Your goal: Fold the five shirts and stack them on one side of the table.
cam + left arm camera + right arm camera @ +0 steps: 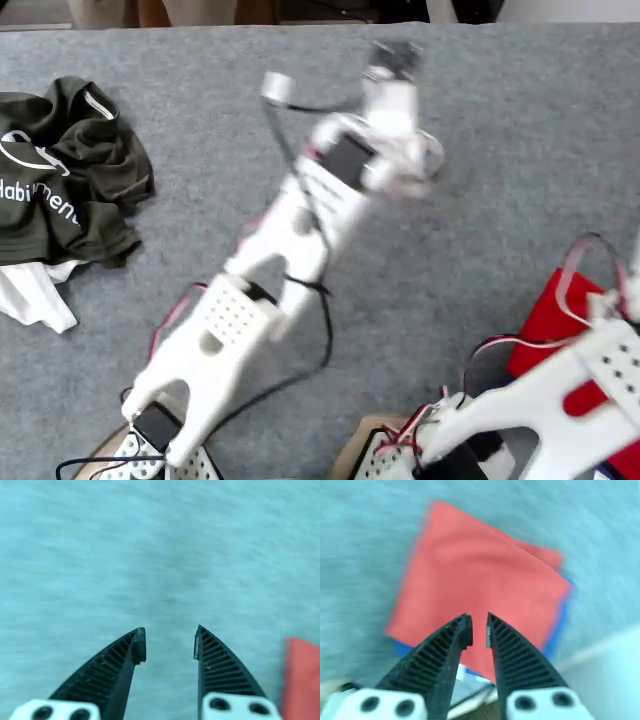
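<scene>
A crumpled dark green shirt point(65, 170) lies at the table's left edge, on top of a white shirt point(35, 300). A folded red shirt point(550, 322) sits at the front right; the right wrist view shows this red shirt point(480, 575) on a blue one point(559, 630). My right gripper point(479, 630) hovers over the stack, open by a narrow gap and holding nothing. My left gripper point(395, 58) is stretched toward the far middle of the table. In its own view the left gripper point(170, 644) is open and empty above bare cloth, with a red edge point(302, 680) to one side.
The table is covered by a grey cloth point(500, 180). The left arm point(290, 230) crosses the middle diagonally, trailing a black cable point(325, 330). The right arm point(560, 390) and its wires stand at the front right corner.
</scene>
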